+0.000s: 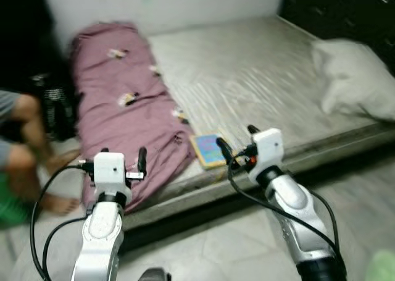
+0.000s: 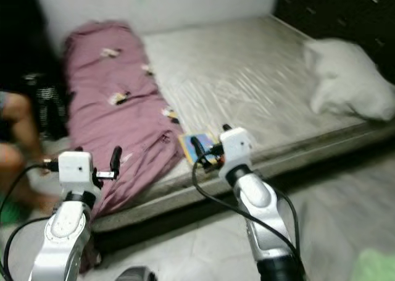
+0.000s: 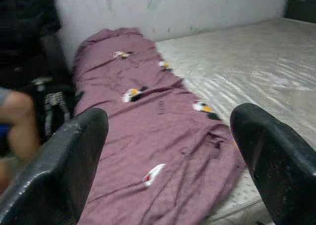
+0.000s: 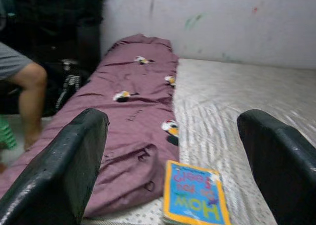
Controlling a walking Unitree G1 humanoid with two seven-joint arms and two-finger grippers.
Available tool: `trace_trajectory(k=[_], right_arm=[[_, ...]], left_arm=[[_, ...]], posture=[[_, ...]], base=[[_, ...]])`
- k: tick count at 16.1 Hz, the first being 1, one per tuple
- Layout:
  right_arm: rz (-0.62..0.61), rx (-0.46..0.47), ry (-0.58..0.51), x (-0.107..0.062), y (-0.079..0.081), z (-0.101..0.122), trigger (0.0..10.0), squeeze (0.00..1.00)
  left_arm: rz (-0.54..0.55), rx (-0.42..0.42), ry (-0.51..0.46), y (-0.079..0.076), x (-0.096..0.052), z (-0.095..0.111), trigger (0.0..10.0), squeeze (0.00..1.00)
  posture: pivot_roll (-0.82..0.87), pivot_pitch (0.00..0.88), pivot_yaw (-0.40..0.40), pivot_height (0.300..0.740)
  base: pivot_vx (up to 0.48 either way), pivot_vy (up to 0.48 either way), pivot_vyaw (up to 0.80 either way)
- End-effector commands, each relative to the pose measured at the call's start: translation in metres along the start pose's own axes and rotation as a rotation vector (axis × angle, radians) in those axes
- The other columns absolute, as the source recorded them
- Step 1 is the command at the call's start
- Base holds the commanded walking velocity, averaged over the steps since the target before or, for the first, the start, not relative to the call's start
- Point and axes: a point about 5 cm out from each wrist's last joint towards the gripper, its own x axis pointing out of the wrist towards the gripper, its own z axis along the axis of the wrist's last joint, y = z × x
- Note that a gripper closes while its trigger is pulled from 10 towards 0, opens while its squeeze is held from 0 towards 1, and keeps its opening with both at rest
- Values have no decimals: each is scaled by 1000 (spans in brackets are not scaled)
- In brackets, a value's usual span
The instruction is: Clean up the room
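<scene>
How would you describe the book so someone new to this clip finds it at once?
Start at the bare grey mattress on the raised bed. Along its near edge, just beside the lower end of the purple blanket, lies a small flat book, right in front of the open right gripper. Its bright blue cover with a yellow border is the only vivid thing there.

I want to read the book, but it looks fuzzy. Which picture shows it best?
The right wrist view: the book is close, its cover words legible though upside down, between the right gripper fingers. In both eye views it is small and motion-blurred, like the pillow.
</scene>
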Motion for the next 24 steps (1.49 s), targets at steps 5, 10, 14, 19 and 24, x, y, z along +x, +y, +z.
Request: trace_trajectory(k=[5,10,14,19,24], right_arm=[[29,36,-33,4,10,5,10000,0],[43,15,-40,4,10,6,10000,0],[33,19,-33,2,9,4,10000,0],[11,23,-14,-2,9,-2,10000,0],[6,15,-15,0,7,-1,10000,0]], left_arm=[[-30,2,-6,5,1,1,10000,0],[-44,-8,-9,3,0,2,10000,0],[-51,-8,-11,3,0,2,10000,0],[-87,-26,-17,-1,-4,2,10000,0],[-96,-28,-18,0,-4,2,10000,0]], posture=[[-10,0,-22,740],[-11,0,-24,740],[-13,0,-23,740],[-14,0,-22,740],[-11,0,-23,740]], base=[[0,0,320],[0,0,274],[0,0,644],[286,0,0],[458,0,0]])
